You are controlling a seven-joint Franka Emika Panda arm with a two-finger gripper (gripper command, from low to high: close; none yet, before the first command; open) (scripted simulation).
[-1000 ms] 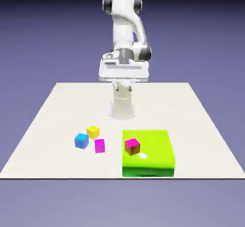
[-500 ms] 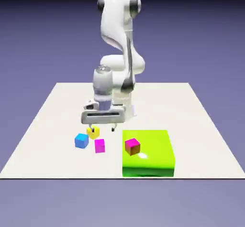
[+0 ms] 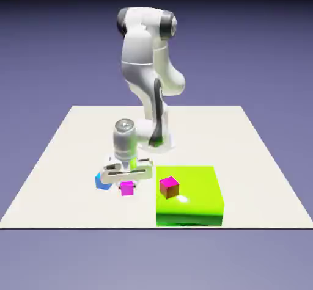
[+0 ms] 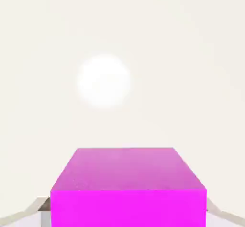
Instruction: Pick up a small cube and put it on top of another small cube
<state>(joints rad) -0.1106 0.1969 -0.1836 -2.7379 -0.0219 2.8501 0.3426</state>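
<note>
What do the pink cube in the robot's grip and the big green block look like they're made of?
The pink cube looks like smooth, matte plastic, going by its flat, even colour; painted wood is possible. The green block seems glossy plastic, judging by its bright highlight and rounded edge.

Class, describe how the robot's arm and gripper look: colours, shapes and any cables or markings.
The arm is glossy white, with rounded, tube-like links and dark grey joint caps. The gripper has a wide, flat white body with dark slots and two small grey fingertips. No cables or markings are visible.
</note>
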